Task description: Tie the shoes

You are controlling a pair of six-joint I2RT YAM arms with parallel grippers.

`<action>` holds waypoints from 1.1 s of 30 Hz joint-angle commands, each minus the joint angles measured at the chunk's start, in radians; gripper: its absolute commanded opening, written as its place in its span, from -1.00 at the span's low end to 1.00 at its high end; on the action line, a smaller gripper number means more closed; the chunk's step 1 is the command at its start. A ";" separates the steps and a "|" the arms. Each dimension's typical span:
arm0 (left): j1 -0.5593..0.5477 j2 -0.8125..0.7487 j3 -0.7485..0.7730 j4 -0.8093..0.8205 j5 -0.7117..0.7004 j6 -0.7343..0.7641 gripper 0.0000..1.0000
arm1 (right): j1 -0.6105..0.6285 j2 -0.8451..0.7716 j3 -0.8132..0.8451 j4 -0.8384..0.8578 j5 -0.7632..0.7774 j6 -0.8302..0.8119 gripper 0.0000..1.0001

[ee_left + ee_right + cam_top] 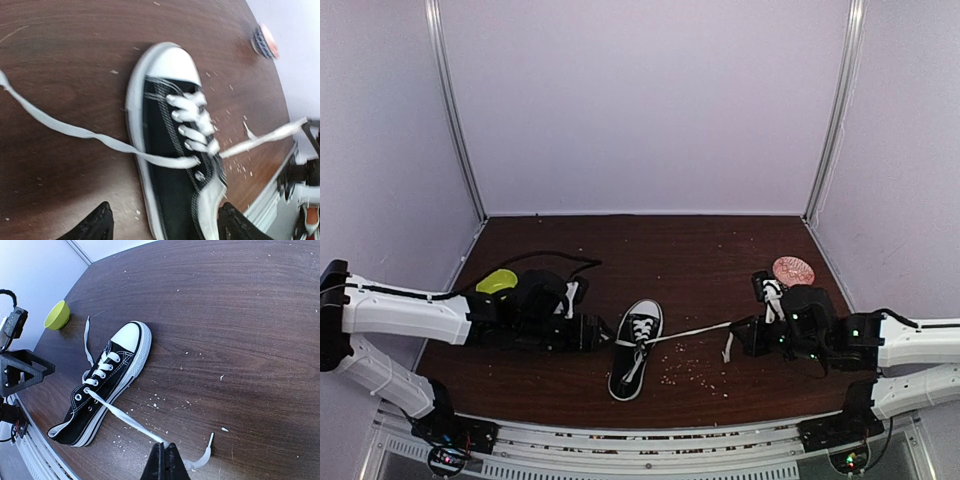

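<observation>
One dark wooden table [650, 245] carries the whole setup. My arms come in low from either side.

Sneaker [635, 350]: standing on its sole near the front edge, between my two arms, toe pointing away from my bases. Laced across the tongue, no knot, no crossing of the free ends. Judged: the tie has barely begun.

Left claw [166, 225]: released and grasping nothing. It sits at the shoe's heel end with the fingers [95, 226] spread to either side. I cannot tell whether they touch the canvas. Judged reason: from here it can pin the shoe or drop onto the loose lace.

Right claw [165, 460]: clenched on the right-hand lace [122, 419], pinched a little short of its tip, which curls out past the pads. The lace runs in a nearly straight line from the uppermost laced eyelet to the pads. Judged reason: I draw the slack out and hold this end where it can be carried across.

Left-hand lace [75, 131]: lying slack on the wood, trailing out to my left, held by nothing.

Green bowl [497, 281]: behind my left arm, well apart from the shoe.

Round pinkish object [793, 269]: behind my right claw; cannot tell what it is.

Pale crumbs [690, 375]: scattered between shoe and right claw.

Risk, judged: the shoe looks light, so a harder pull from the right could drag or twist it unless the left claw braces it.
</observation>
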 commanded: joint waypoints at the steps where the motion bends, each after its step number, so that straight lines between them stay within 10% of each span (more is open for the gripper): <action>1: 0.071 0.008 0.013 0.033 -0.125 -0.089 0.47 | -0.003 -0.023 0.008 -0.062 0.076 0.010 -0.97; 5: 0.080 -0.028 0.122 -0.185 -0.248 0.005 0.49 | -0.003 -0.040 0.034 -0.096 0.093 -0.030 -0.01; 8: 0.139 -0.124 0.099 -0.203 -0.219 0.075 0.56 | -0.002 -0.031 0.121 -0.169 0.108 -0.104 0.21; 21: 0.655 -0.289 0.444 -0.706 0.052 0.591 0.72 | 0.096 0.529 0.670 -0.241 -0.017 -0.246 0.19; 26: 0.678 -0.317 0.424 -0.732 -0.222 0.674 0.77 | 0.138 0.845 0.954 -0.313 -0.029 -0.267 0.09; 33: 0.679 -0.259 0.350 -0.671 -0.209 0.729 0.77 | 0.149 1.199 1.330 -0.413 -0.094 -0.285 -0.01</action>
